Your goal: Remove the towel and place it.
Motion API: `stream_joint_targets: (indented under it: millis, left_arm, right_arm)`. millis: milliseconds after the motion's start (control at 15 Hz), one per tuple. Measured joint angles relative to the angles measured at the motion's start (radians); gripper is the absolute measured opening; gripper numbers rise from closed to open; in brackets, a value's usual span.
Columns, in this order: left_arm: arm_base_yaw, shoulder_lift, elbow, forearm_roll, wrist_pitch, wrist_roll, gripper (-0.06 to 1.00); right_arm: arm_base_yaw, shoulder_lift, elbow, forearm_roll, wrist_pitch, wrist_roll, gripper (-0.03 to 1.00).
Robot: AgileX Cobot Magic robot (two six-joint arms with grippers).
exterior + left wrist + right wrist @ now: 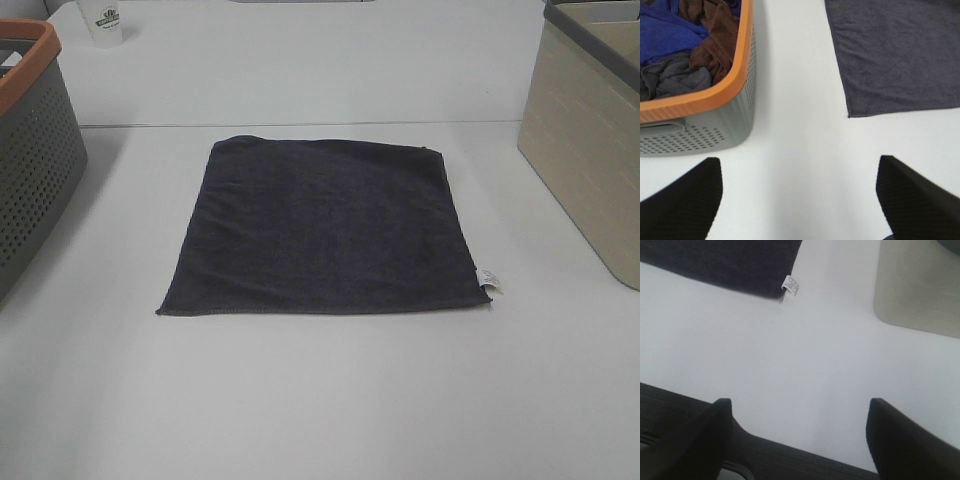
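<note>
Lying flat in the middle of the white table (320,400): the dark towel (325,230), untouched, with left claw (799,192) and right claw (800,432) both spread wide, holding nothing.

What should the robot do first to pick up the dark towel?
Probably bring the left gripper over the towel's near left corner and lower onto it. The towel lies flat and untouched on the table, both grippers are open and holding nothing, and that corner sits close ahead of the left gripper, beside the orange-rimmed basket of cloths.
</note>
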Motion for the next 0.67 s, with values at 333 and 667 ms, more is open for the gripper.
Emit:
stream_joint_targets:
  millis: [333, 667]
  left_arm:
    - [0.0, -0.247, 0.164, -0.035, 0.017, 0.0, 0.78]
    - [0.0, -0.44, 0.169, -0.037, 0.025, 0.003, 0.78]
  right_arm:
    - [0.0, -0.244, 0.184, 0.014, -0.029, 0.0, 0.72]
    - [0.0, -0.417, 0.233, 0.085, -0.092, -0.008, 0.72]
